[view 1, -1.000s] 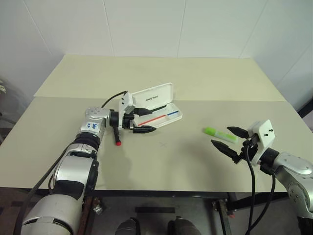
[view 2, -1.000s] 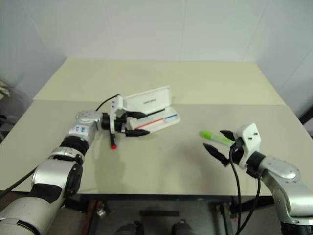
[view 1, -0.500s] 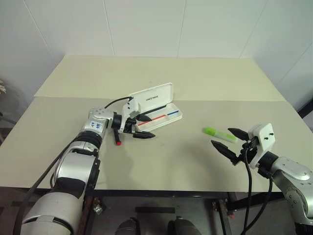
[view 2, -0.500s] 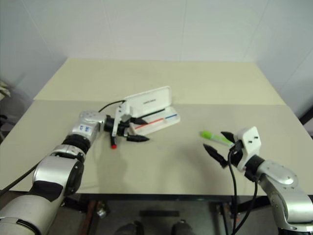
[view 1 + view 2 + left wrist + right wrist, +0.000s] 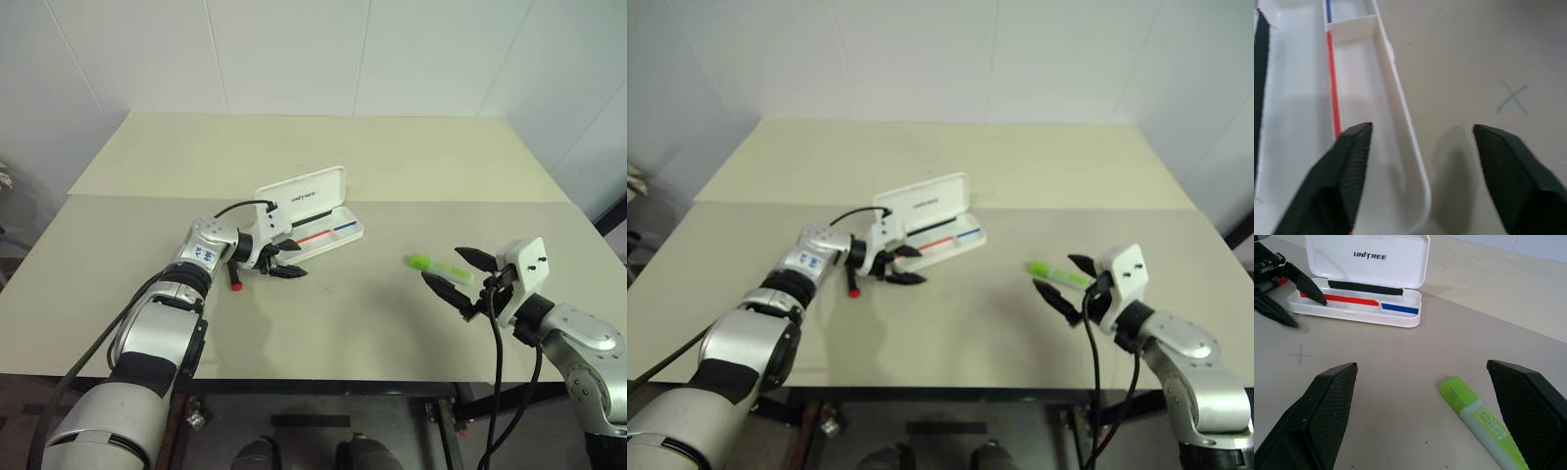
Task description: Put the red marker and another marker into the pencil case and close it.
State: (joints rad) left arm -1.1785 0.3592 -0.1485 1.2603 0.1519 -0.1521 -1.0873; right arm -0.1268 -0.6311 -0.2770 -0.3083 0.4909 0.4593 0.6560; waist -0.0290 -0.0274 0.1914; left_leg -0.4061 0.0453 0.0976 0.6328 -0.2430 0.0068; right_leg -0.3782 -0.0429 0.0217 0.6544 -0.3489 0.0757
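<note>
1. A pale beige table [image 5: 392, 333] stands against white walls, seen from above over both of the robot's arms.
2. The pencil case [image 5: 312, 217] lies left of the table's middle. It is white, and its lid stands raised on the far side, with dark lettering on the inside of the lid. In the open tray are two flat coloured strips, a long red one and a shorter blue one.
3. The left hand [image 5: 280, 260] is at the near left end of the case. Its two black fingers are parted with nothing between them. One finger [image 5: 1334, 181] is over the tray and the other is over the bare table, so the tray's front rim runs between them. Whether either finger touches the case cannot be told.
4. The red marker [image 5: 235, 281] lies on the table just beside the left wrist, on the near side, outside the case. Most of it is hidden by the arm; its red tip points toward the robot.
5. The lime-green marker [image 5: 438, 265] lies on the table well to the right of the case, also outside it.
6. The right hand [image 5: 458, 269] is at the green marker's right end, fingers spread wide and released, holding nothing. The marker lies between the two fingers, untouched.
7. A small pencilled cross [image 5: 326, 288] marks the table between the case and the robot.
</note>
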